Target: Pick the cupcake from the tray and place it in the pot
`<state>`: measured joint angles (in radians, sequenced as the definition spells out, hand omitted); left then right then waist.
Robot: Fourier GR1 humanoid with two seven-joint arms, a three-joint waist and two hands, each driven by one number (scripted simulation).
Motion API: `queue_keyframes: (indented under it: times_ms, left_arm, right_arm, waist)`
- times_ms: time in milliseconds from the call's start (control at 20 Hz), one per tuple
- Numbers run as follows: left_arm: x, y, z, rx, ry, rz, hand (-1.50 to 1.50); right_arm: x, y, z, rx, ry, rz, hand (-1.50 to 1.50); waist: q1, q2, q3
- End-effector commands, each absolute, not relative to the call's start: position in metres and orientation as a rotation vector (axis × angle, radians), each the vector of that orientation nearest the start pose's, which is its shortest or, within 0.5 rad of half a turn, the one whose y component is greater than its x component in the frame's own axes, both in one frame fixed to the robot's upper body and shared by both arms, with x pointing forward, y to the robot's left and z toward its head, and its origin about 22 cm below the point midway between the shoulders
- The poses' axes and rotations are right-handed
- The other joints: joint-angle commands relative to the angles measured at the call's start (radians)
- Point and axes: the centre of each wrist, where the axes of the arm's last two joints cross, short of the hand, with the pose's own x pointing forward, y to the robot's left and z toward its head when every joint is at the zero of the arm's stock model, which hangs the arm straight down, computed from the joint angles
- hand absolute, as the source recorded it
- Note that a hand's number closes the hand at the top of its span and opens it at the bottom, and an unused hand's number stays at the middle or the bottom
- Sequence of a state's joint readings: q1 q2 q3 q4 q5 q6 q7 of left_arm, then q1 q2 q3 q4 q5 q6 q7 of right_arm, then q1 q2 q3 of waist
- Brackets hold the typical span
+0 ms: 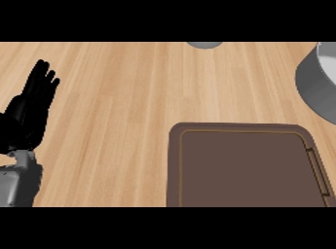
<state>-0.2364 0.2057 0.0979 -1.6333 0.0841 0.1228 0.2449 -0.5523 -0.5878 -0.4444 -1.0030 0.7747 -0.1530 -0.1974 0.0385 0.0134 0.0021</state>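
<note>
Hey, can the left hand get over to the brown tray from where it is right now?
Probably yes. The left hand rests open at the view's left, and only counter lies between it and the tray, at its left rim. Whether the arm stretches that far cannot be told.

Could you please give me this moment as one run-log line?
left hand open, resting at left edge | right hand not in view | tray shows no cupcake | pot at right edge, partly cropped
</note>
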Motion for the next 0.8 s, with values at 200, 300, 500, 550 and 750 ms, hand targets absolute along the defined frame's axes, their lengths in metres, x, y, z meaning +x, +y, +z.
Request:
queue_keyframes:
  times_ms: [200, 300, 500, 550, 750]
  left_arm:
    - [0.296, 0.254, 0.087, 0.18, -1.636, 0.039, 0.0]
    - [0.289, 0.266, 0.084, 0.147, -1.638, 0.038, 0.0]
    - [0.297, 0.27, 0.105, 0.154, -1.637, 0.028, 0.0]
    - [0.298, 0.264, 0.098, 0.131, -1.645, 0.043, 0.0]
    - [0.298, 0.27, 0.094, 0.16, -1.645, 0.033, 0.0]
  right_arm:
    - [0.373, -0.451, 0.106, -1.195, -1.447, 0.512, 1.5]
    - [0.367, -0.464, 0.102, -1.156, -1.368, 0.459, -1.5]
    - [0.367, -0.458, 0.081, -0.947, -1.417, 0.444, -1.5]
    - [0.367, -0.46, 0.08, -0.896, -1.433, 0.461, -1.5]
    - [0.37, -0.459, 0.081, -0.75, -1.587, 0.311, -1.5]
  waist:
    - [0.006, 0.003, 0.001]
    - [0.013, 0.004, 0.001]
    - [0.02, 0.009, 0.004]
    - [0.016, 0.009, 0.003]
    - [0.013, 0.011, 0.004]
